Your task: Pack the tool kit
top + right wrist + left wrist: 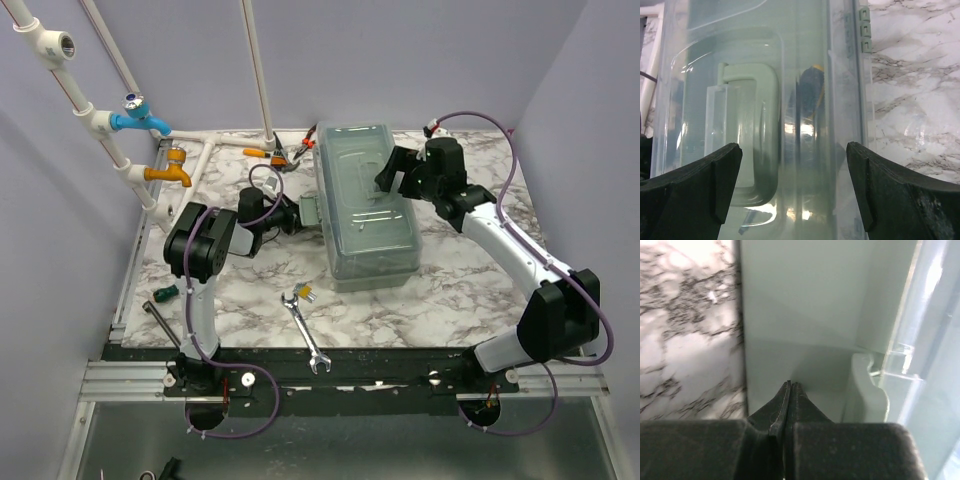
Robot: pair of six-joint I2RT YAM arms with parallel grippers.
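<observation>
The box point(365, 205) sits mid-way on the counter point(450, 300), lid down, some items inside. The left tool point(790, 390), closed on nothing, is at its side; the right tool point(791, 155) hangs wide open over the lid. A wrench point(303, 330), screwdriver point(165, 292) and pliers point(290, 152) lie outside, so packing looks unfinished.

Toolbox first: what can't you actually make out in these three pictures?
Toolbox contents: the translucent lid blurs them in the top and right wrist views; only a dark and yellow shape shows.
Left gripper: left wrist view does not show whether its shut tips touch the toolbox.
Tools at the far edge: too small, partly behind the pole, in the top view.
</observation>
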